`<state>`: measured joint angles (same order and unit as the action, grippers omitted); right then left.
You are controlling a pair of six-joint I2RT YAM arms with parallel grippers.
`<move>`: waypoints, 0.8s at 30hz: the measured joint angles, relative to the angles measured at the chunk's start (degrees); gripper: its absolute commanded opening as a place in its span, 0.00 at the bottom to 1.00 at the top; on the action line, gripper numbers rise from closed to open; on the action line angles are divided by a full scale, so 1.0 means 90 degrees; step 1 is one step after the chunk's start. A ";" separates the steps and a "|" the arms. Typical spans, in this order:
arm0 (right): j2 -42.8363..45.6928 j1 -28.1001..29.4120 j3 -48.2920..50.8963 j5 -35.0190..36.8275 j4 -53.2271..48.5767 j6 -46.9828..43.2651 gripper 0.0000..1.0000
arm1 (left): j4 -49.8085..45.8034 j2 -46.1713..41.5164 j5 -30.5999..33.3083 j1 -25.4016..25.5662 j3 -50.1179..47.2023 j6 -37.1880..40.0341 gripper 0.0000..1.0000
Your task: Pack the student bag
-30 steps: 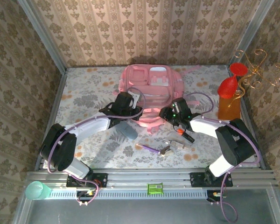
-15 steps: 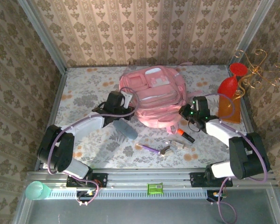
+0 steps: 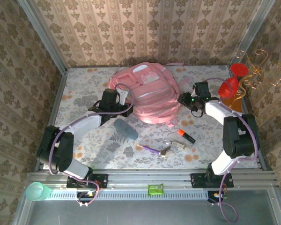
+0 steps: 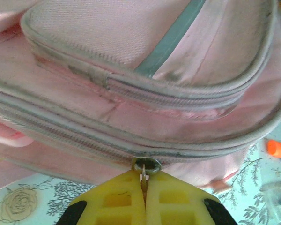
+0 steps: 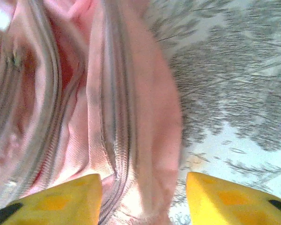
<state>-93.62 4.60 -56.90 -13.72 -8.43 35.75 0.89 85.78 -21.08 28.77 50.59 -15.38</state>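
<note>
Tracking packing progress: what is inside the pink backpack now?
No contents show. The left pincer pinches a zip pull on the student bag, zips closed there; near the open right pincer a blurred gap shows pink lining. Fabric covers the rest.

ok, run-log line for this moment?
left gripper: shut on zipper pull | right gripper: open around student bag side | orange marker, purple pen: loose on table

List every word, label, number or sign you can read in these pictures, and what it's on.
None can be read.
Bag: the light patches on its front show no legible print.
Zip pull: plain metal, no mark seen.
Green packet on the near rail: any print is too small to read.
Marker: too small to show any label.
</note>
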 measured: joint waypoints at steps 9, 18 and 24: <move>0.1749 0.1107 0.1290 0.0335 0.0032 0.0549 0.87 | 0.0000 0.0083 0.0260 0.0537 0.0041 -0.0257 0.00; 0.0940 0.2618 0.1593 0.0668 0.1353 0.2006 0.87 | -0.0061 0.0085 0.0491 0.0755 0.0134 -0.0294 0.00; 0.0396 0.2667 0.1506 0.0935 0.2008 0.2584 0.47 | -0.0095 0.0119 0.0631 0.0913 0.0141 -0.0294 0.00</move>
<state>-90.06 28.60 -43.35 -5.30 9.65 59.00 0.03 86.85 -15.40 36.99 51.86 -18.02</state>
